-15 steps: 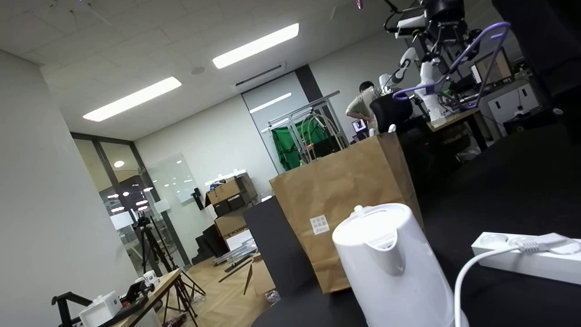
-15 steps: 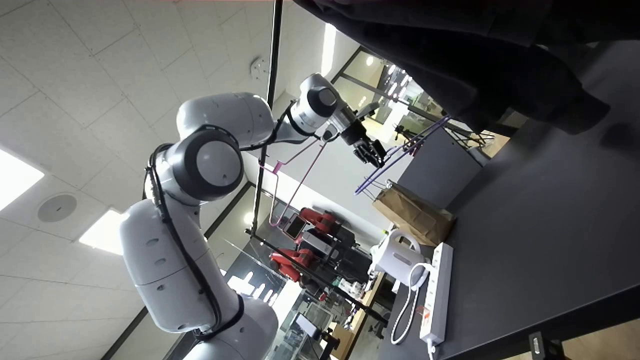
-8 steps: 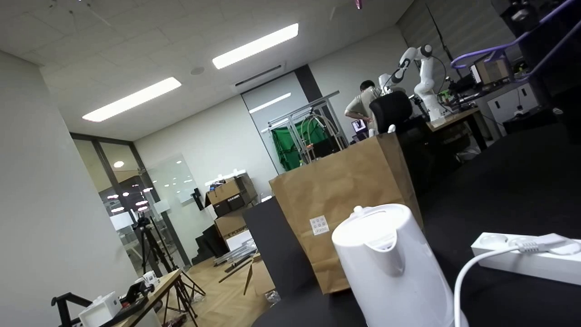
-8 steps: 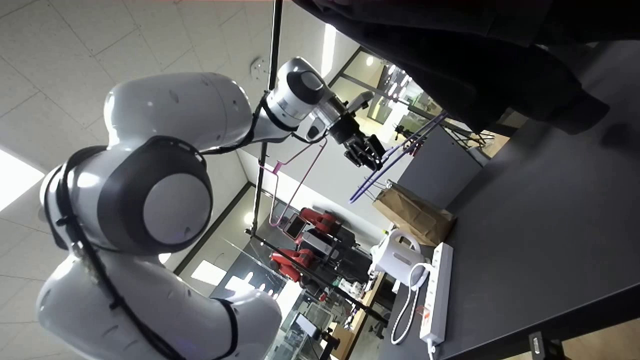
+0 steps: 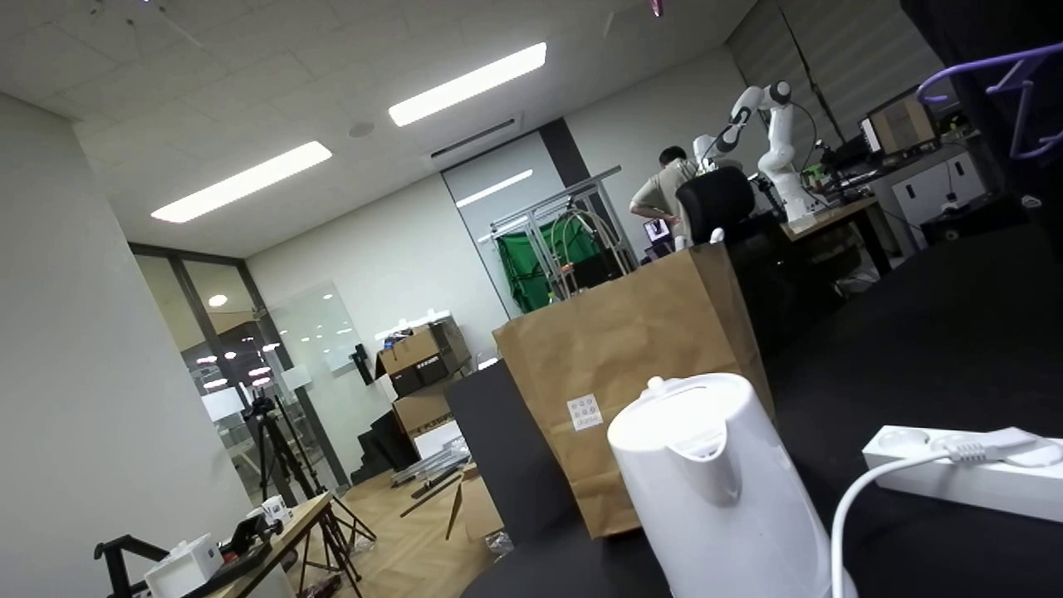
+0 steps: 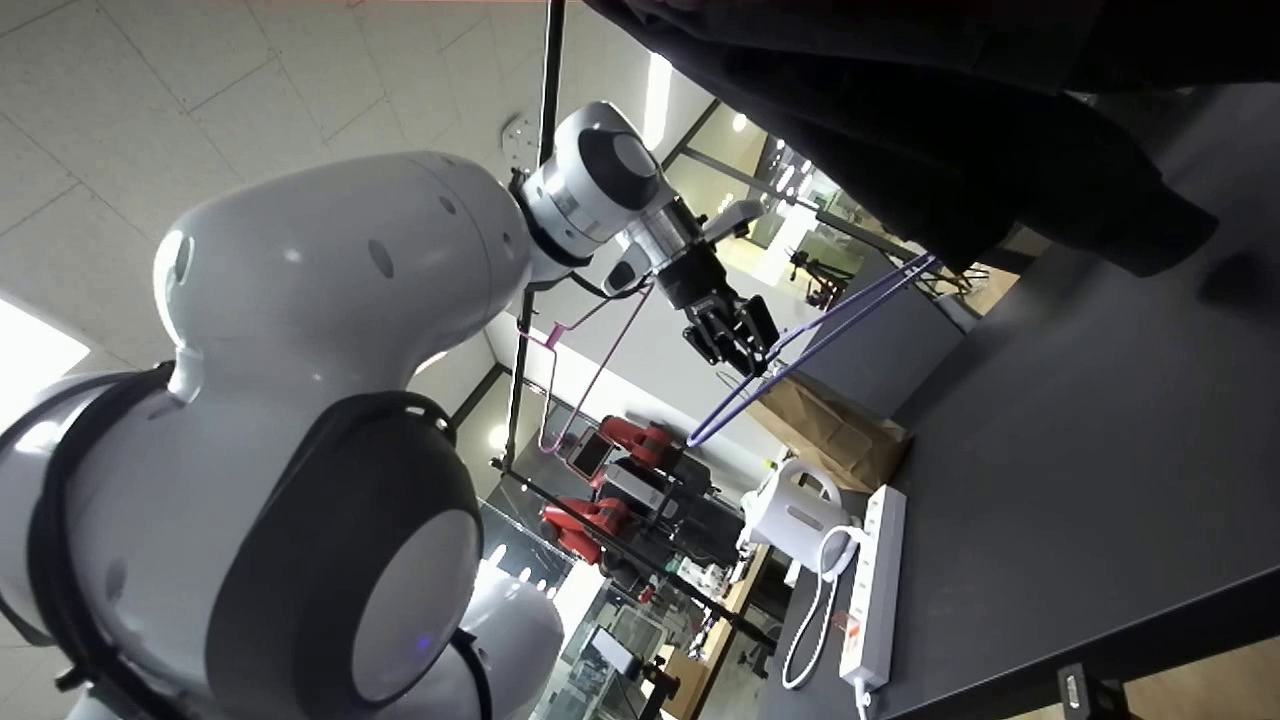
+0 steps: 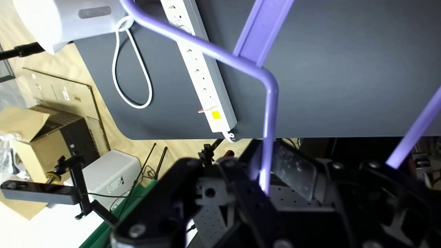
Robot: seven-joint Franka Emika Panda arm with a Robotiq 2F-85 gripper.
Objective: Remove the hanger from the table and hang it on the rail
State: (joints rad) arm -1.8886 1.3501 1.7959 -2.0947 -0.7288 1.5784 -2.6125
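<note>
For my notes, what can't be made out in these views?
Purple hanger: cut off by the right edge in an exterior view.
Hand: blurred, cut off by the wrist view's bottom edge.
Black rail: partly hidden behind the arm in an exterior view.
Paper bag: inside hidden by its walls in both exterior views.
White sticker: print too small to read in an exterior view.

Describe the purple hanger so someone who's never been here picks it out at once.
Start from the wide black table and look up from it to the gripper. Clamped there, off the table, is the purple hanger, a thin rod frame with a flat strip branching from it. Its purple colour sets it apart from the pink hanger, which hangs at the black rail.
</note>
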